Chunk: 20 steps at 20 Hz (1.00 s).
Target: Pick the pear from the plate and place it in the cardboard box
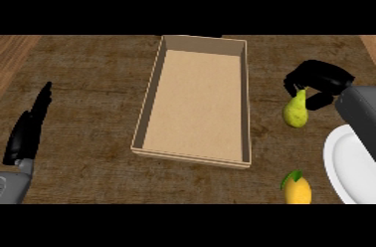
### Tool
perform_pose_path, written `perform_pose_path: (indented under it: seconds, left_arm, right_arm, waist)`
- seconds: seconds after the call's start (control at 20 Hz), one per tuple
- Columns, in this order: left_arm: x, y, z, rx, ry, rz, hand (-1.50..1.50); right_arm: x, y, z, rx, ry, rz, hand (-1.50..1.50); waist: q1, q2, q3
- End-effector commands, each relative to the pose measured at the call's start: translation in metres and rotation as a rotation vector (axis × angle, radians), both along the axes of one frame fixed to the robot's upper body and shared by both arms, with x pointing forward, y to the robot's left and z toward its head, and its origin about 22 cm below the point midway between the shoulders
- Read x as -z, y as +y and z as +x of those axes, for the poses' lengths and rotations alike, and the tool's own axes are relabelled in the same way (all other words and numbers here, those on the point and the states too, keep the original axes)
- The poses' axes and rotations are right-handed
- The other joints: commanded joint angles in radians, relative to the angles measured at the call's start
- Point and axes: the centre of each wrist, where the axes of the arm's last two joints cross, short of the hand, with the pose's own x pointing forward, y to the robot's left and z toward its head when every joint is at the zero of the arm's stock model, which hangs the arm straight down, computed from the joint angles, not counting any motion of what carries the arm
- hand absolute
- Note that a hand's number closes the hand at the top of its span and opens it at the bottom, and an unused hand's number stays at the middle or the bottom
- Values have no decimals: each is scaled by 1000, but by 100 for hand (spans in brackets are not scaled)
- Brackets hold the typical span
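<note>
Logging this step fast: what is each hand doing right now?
Left hand: open, fingers straight, holding nothing, at the view's left edge.
Right hand: shut on the pear, lifted off the plate.

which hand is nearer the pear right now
Right. The right hand is curled round the pear, holding it by its top, right of the cardboard box. The left hand rests open left of the box.

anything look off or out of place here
Nothing is spilled or damaged. A lemon lies loose on the counter beside the plate. The right hand holds the pear by its top, off the plate.
</note>
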Motion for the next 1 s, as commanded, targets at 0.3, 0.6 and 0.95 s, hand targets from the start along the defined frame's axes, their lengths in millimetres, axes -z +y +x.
perform_pose_path:
  seconds: [0.3, 0.6, 0.95]
  left_arm:
    - [9, 9, -1, -24, 10, -1, 0]
    - [0, 12, -9, -26, 12, -1, 0]
    - [5, 5, -14, -51, 9, 8, 0]
  right_arm:
    - [-91, -7, 31, -22, -319, 338, 150]
    - [-119, 28, 45, -161, -311, 442, 150]
    - [-119, 111, 57, -234, -120, 557, 150]
  waist:
    - [-22, -6, -1]
    - [-28, -14, -2]
    - [-37, -18, -3]
